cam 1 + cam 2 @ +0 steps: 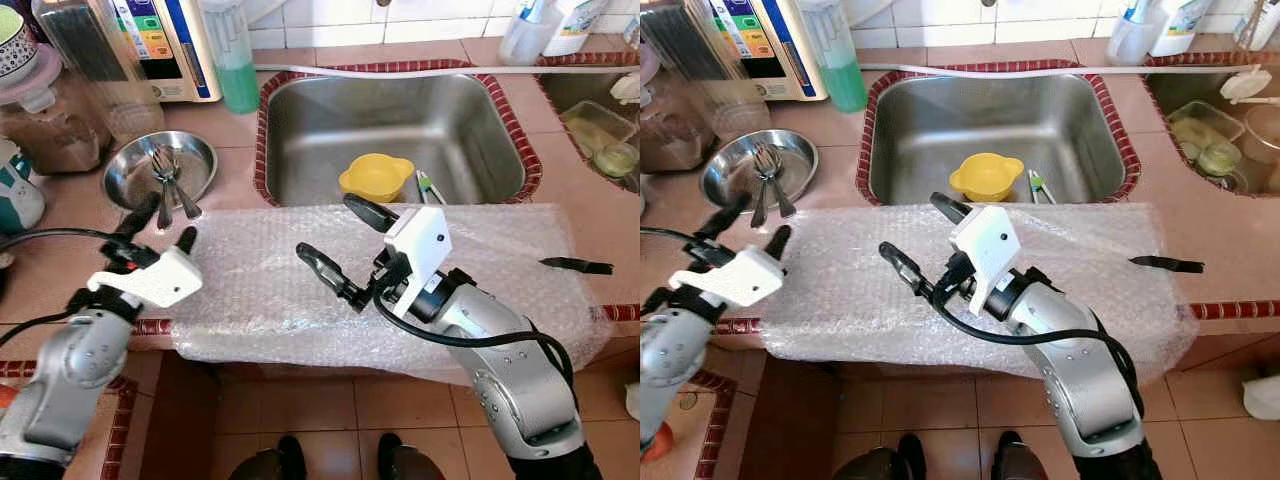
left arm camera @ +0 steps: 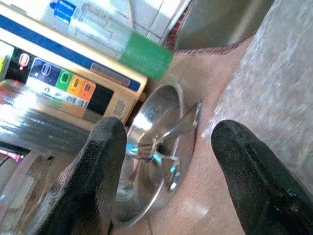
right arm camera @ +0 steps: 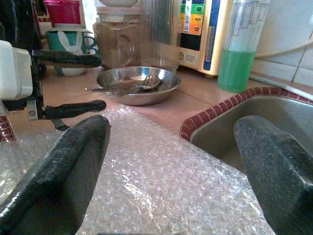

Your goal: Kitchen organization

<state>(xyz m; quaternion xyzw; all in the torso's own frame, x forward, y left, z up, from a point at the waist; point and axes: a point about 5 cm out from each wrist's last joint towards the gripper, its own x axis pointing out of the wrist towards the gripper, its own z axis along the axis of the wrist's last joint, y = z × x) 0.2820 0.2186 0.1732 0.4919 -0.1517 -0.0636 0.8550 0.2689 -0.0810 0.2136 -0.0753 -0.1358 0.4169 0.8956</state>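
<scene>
We note the bubble wrap (image 1: 400, 270) across the counter before the sink (image 1: 400, 130), then the steel dish (image 1: 160, 170) of forks (image 1: 170, 180) just ahead of our left gripper (image 1: 165, 222), nearer it than the right gripper (image 1: 335, 235), both wide open, empty.

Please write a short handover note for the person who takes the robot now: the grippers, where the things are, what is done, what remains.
Left gripper: open, empty, beside the steel bowl holding cutlery.
Right gripper: open, empty, above the bubble wrap spread over the counter edge.
Yellow bowl sits in the sink; a black-handled utensil lies on the wrap's right end.
Done: nothing is gripped yet.
Left: probably picking up the cutlery; the goal is unclear.
</scene>
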